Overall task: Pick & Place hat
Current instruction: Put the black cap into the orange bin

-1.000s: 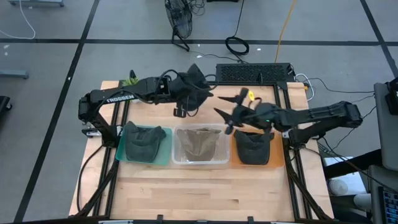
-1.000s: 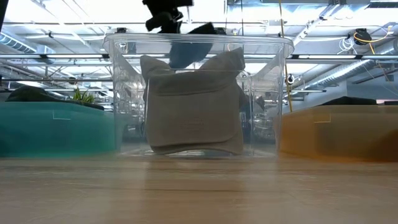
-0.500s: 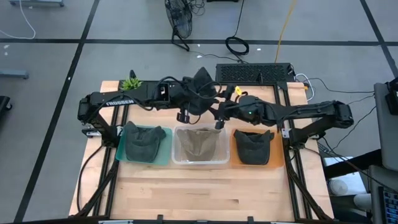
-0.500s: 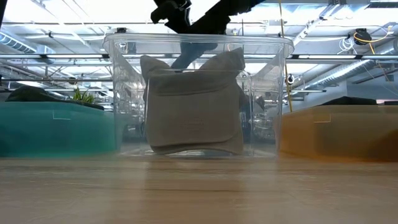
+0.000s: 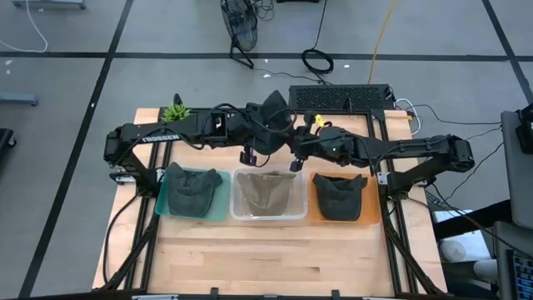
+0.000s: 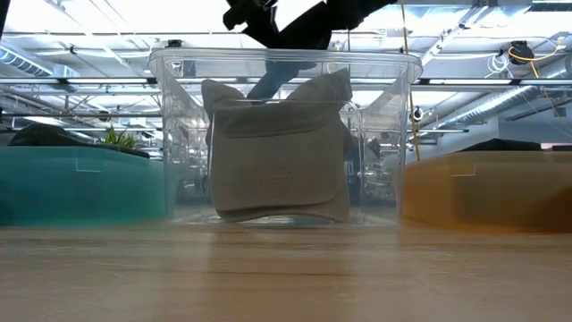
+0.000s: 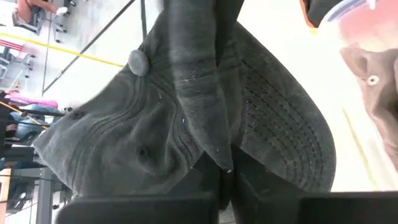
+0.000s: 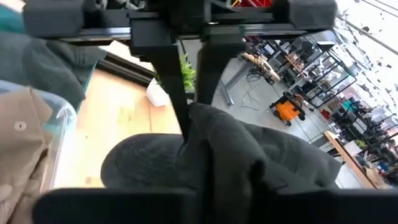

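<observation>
The dark grey fabric cap [image 5: 271,123] hangs in the air above the far middle of the pale wooden surface [image 5: 266,250], beyond the clear plastic bin [image 5: 268,215]. The left pincer [image 5: 252,137] is clamped on a fold of it, and the right pincer [image 5: 293,143] has its fingers closed on the cap's other side. The clear bin holds a tan cap [image 5: 268,193]; the teal tray [image 5: 166,208] beside it and the orange tray [image 5: 370,210] on its other side each hold a dark cap. All three containers sit in a row across the middle, leaving the whole near strip of the surface bare. A small green plant [image 5: 175,109] stands at the far left corner. In the low view only the cap's lower part and the arms' tips show above the clear bin, cut off at the picture's edge.
</observation>
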`<state>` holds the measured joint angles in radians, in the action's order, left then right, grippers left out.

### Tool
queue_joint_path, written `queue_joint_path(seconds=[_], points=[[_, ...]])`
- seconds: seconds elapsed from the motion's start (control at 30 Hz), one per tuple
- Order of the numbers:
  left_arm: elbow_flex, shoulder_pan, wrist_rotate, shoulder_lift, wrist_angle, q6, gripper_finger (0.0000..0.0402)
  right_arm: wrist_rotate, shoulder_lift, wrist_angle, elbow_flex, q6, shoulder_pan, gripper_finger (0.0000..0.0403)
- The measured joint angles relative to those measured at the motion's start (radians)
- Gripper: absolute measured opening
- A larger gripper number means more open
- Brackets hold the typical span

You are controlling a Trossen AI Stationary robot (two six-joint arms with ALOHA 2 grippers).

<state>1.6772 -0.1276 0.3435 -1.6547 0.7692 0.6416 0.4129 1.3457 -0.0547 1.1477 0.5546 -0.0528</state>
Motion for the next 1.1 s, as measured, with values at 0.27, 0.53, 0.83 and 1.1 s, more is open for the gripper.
queue_joint_path(seconds=[0.27,0.53,0.83,1.1], points=[[0.000,0.001,0.081,0.000,-0.088,-0.056,0.0078,0.001,-0.056,0.060,0.000,0.020,0.000,0.0006],[-0.001,0.008,0.112,0.035,-0.090,-0.083,0.0116,0.001,-0.278,0.292,-0.001,-0.041,0.007,0.0003],[-0.002,-0.023,0.042,0.132,-0.116,-0.197,0.0120,-0.178,-0.538,0.530,-0.001,-0.267,0.088,0.0001],[0.000,-0.040,-0.523,0.157,-0.126,-0.164,0.0120,-0.208,-0.600,0.665,-0.001,-0.471,0.194,0.0001]])
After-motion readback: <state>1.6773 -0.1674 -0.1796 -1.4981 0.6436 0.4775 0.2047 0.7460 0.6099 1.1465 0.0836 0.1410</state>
